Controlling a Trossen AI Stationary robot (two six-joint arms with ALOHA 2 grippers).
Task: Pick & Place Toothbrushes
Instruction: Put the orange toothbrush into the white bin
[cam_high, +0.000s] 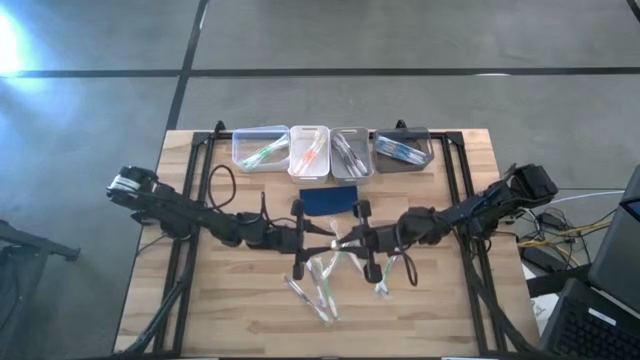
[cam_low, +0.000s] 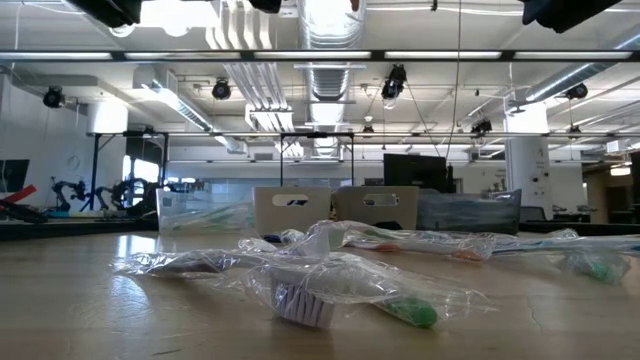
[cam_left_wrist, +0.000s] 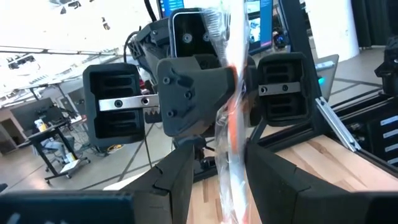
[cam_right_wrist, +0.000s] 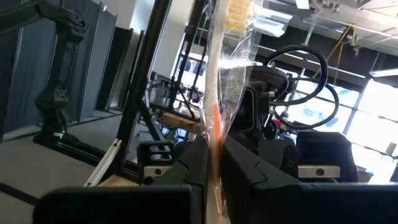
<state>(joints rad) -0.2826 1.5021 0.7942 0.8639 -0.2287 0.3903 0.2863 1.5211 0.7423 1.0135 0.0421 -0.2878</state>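
Observation:
Above the table's middle my two grippers face each other, level. Between them a toothbrush (cam_right_wrist: 219, 93) with an orange-red accent stands roughly upright in a clear plastic wrapper. My right gripper (cam_right_wrist: 213, 158) (cam_high: 353, 240) is shut on it. My left gripper (cam_left_wrist: 221, 162) (cam_high: 327, 240) is open, one finger on either side of the same wrapper (cam_left_wrist: 231, 143). Several more wrapped toothbrushes (cam_high: 320, 288) (cam_low: 340, 290) lie flat on the wood below and toward the near edge. My right gripper pinches the wrapped toothbrush (cam_right_wrist: 216, 134) between its two fingers, coming level from the table's right, fingers across its length. The toothbrush stands about upright, lifted clear of the table. Of my left gripper I cannot tell whether its fingers (cam_left_wrist: 264, 168) touch the wrapper.
A row of small bins stands at the far edge: clear (cam_high: 260, 148), white (cam_high: 310, 152), grey (cam_high: 352, 152) and dark (cam_high: 403, 150), each with toothbrushes in it. A dark blue pad (cam_high: 330, 199) lies just before them. Black rails run along both table sides.

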